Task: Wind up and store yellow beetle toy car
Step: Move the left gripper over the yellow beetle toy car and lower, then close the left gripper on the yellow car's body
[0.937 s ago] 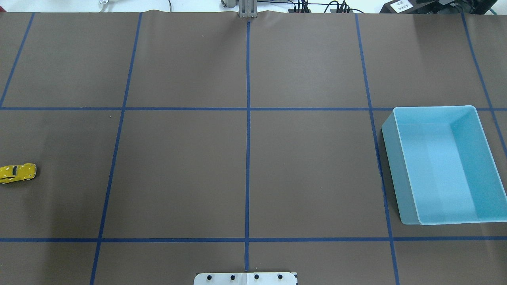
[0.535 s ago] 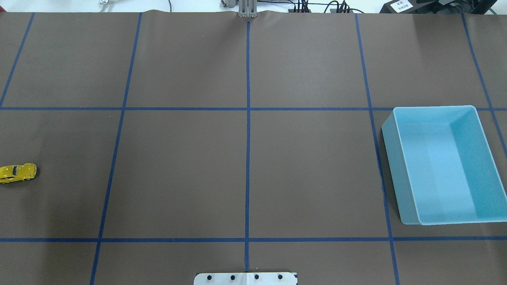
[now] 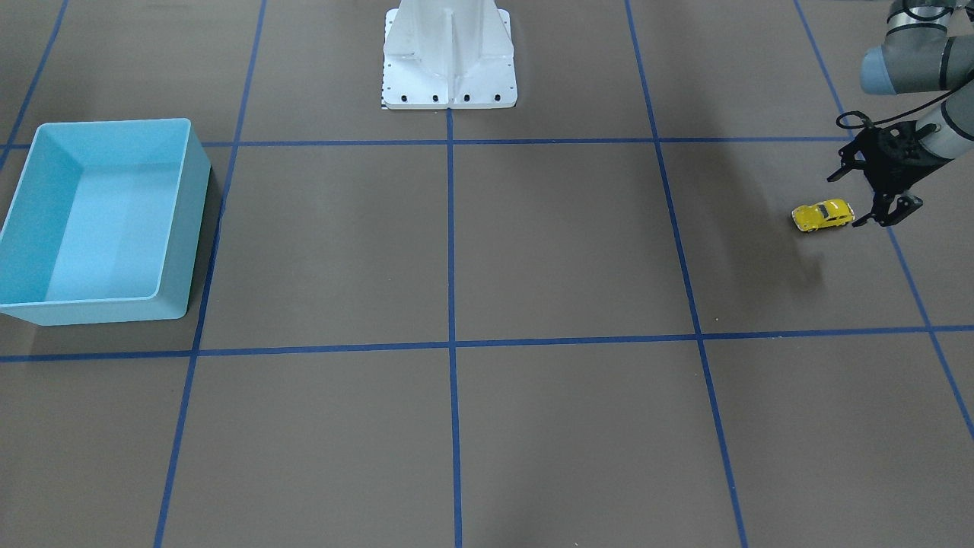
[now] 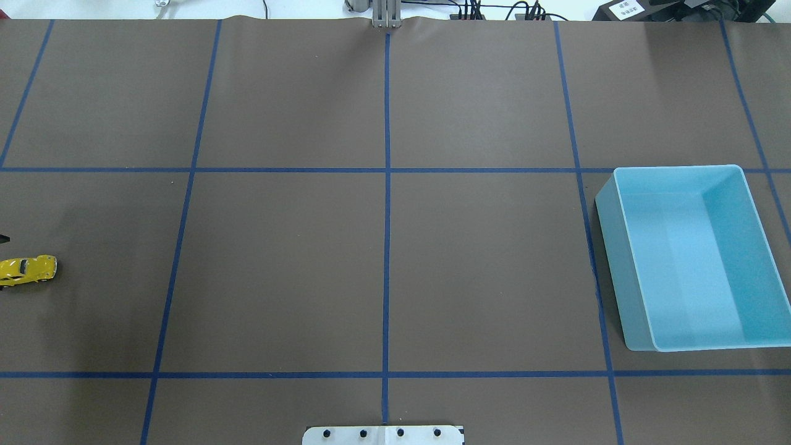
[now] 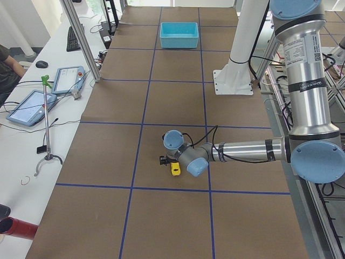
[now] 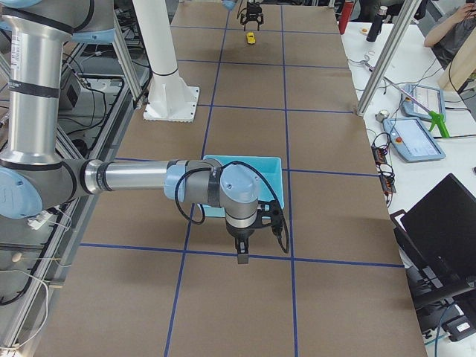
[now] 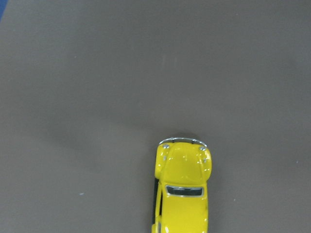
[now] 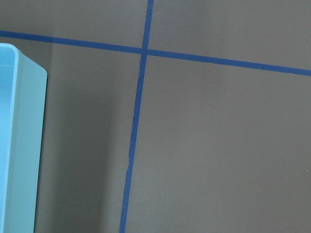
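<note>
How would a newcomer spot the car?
Take the brown table with its blue tape grid and go to the end opposite the blue bin, the robot's left. Beside the open left claw sits the car: tiny, glossy yellow, beetle-shaped, the only yellow thing on the table.

Open mat (image 3: 533,243) around yellow beetle toy car (image 3: 822,215), left tool (image 3: 858,200) beside, bin (image 3: 199,228) well apart

Plainly a robotics lab. Shown by a desk (image 4: 278,278) wrapped in brown sheet and gridded with blue tape (image 4: 386,247), grey arms (image 5: 305,81), a white pedestal (image 3: 449,53), aluminium posts (image 5: 80,40) and a side bench (image 5: 32,140) — loaded with pendants (image 5: 70,79), keyboard (image 5: 71,38), mouse (image 5: 42,64) and laptop (image 6: 442,230). Strung with cables (image 4: 473,9) along the far edge. Staffed too — an operator (image 5: 4,70) seated at the bench.
</note>
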Robot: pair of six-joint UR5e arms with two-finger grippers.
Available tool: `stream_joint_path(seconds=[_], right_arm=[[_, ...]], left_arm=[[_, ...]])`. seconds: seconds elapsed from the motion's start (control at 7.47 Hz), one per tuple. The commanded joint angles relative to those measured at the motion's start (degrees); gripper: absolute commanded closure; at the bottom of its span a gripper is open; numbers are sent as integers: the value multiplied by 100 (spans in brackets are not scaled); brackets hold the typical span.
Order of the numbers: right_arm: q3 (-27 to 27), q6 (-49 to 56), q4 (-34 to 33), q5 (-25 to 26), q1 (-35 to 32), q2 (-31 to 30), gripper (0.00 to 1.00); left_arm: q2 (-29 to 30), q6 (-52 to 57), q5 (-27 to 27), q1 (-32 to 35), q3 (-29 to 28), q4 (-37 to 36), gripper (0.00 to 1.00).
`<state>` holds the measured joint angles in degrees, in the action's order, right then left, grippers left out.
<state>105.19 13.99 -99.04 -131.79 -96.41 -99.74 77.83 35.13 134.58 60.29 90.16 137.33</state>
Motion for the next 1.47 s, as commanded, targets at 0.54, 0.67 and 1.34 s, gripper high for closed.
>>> stream_joint_path(seconds=[0.54, 0.67, 1.34], right_arm=[[-52, -1, 333, 22, 0, -46, 0], [-60, -1, 333, 22, 9, -46, 0], [-95, -10, 333, 22, 9, -46, 0]], left_arm=[[4, -33, -538, -263, -34, 119, 1], [22, -33, -538, -367, -34, 110, 1], [118, -33, -555, -552, -104, 101, 5]])
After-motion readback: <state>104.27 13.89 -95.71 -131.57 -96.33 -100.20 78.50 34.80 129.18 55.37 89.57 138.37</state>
